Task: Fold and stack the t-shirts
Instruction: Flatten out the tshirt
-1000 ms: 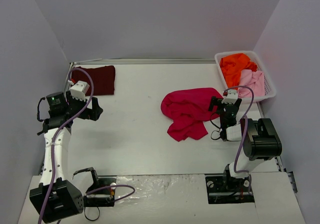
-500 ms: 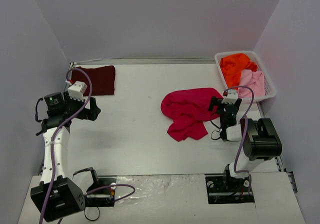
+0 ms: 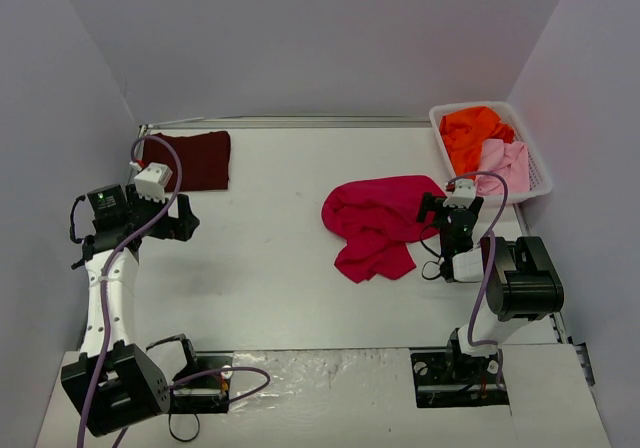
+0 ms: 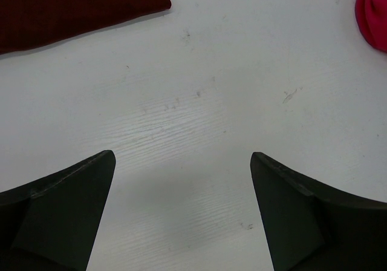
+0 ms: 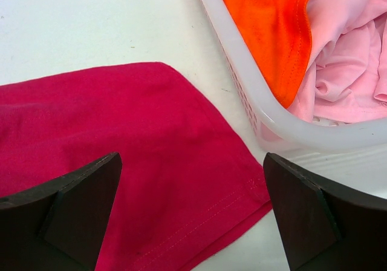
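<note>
While the left jaws and right jaws gape empty, the crimson t-shirt lies beneath the right.

Shirts: four.
- crimson shirt: one
- maroon shirt: one
- orange shirt: one
- pink shirt: one

Basket: one, white mesh, two of four shirts inside.
Table: one, other two shirts on it.
Robot arms: two.
Grippers: two, left gripper and right gripper, two fingers each.
Purple cables: two, one per arm.
</note>
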You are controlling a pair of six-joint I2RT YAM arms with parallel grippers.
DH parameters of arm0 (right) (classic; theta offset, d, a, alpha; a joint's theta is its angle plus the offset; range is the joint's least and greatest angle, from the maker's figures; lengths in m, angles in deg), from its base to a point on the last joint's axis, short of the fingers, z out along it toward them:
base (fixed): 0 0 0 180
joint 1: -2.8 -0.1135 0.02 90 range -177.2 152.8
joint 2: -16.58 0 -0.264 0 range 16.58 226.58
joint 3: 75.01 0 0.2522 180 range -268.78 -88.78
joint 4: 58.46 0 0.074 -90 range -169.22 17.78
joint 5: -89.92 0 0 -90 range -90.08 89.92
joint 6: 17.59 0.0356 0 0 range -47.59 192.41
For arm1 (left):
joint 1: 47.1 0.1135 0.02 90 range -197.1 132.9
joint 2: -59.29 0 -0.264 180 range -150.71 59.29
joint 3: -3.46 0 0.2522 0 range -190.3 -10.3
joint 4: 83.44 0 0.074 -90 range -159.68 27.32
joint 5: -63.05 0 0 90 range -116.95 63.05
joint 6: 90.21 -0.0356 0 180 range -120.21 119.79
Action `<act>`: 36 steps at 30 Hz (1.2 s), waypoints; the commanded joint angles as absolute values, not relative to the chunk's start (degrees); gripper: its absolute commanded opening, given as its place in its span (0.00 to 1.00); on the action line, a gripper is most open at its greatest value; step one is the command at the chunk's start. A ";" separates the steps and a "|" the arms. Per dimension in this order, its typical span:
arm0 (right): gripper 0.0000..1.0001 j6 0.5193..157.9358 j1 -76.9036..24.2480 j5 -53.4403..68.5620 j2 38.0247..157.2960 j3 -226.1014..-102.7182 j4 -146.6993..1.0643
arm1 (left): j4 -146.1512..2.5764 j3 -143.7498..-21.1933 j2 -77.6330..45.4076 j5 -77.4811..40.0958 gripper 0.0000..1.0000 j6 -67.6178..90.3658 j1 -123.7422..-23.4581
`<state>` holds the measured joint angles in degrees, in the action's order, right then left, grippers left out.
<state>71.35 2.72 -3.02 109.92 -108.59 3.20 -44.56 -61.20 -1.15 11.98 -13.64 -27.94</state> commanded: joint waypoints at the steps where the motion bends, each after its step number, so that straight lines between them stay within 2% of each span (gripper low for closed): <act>1: 1.00 72.15 2.54 -2.80 109.74 -109.08 9.25 | -45.07 -62.07 -1.09 12.60 0.94 -14.71 -27.33; 6: 1.00 71.89 2.54 -3.07 109.57 -108.90 9.52 | -45.34 -61.98 -1.26 12.95 0.94 -14.36 -27.24; 10: 1.00 68.65 1.84 1.94 104.75 -109.07 6.90 | -45.69 -61.54 -1.18 12.95 0.94 -14.36 -27.24; 15: 1.00 67.85 1.31 7.20 91.67 -116.62 -18.12 | -46.04 -61.63 -1.88 13.04 0.94 -14.27 -27.24; 18: 1.00 65.57 0.17 12.47 88.39 -126.01 -37.63 | -45.78 -61.81 -1.79 13.21 0.94 -14.09 -27.24; 19: 1.00 64.43 -0.36 15.62 88.47 -128.91 -48.30 | -45.78 -61.89 -1.62 13.47 0.94 -14.09 -27.24; 23: 1.00 54.52 -3.96 20.66 96.09 -146.20 -71.39 | -45.78 -61.89 -0.74 14.35 0.94 -13.92 -27.24; 25: 1.00 52.38 -5.19 21.71 99.70 -150.72 -80.96 | -45.69 -61.89 -0.65 14.62 0.94 -13.92 -27.24; 36: 0.98 47.01 -13.81 19.69 121.42 -168.21 -92.34 | -45.25 -62.16 -0.30 16.20 0.94 -13.56 -27.32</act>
